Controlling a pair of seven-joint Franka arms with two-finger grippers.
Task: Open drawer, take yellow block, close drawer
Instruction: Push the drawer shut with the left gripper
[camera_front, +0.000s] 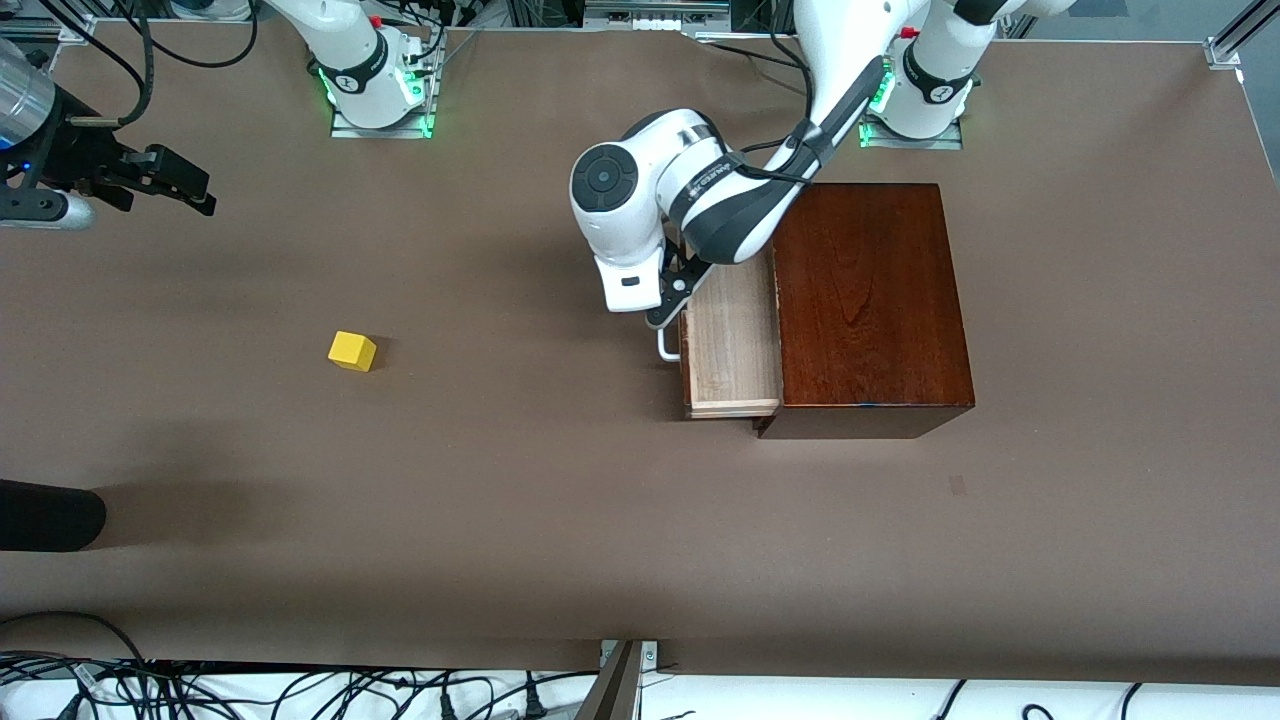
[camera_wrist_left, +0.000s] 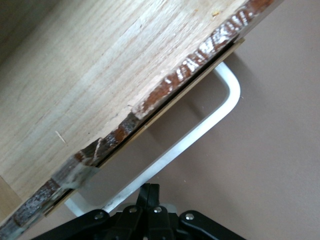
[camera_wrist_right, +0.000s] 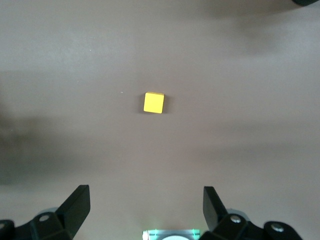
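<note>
Drawer (camera_front: 732, 345): one, sitting partly pulled out of the dark wooden box (camera_front: 868, 300); its tray is showing nothing inside.
Left end effector (camera_front: 668, 312): sitting at the white handle (camera_wrist_left: 200, 135), fingers closed together, likely for working the drawer.
Yellow block (camera_front: 352, 351): one, lying on the bare surface (camera_front: 560, 520), well apart from the drawer toward the right arm's end.
Right end effector (camera_wrist_right: 146, 202): hanging above the block, fingers spread wide, seemingly lining up for a pick.
</note>
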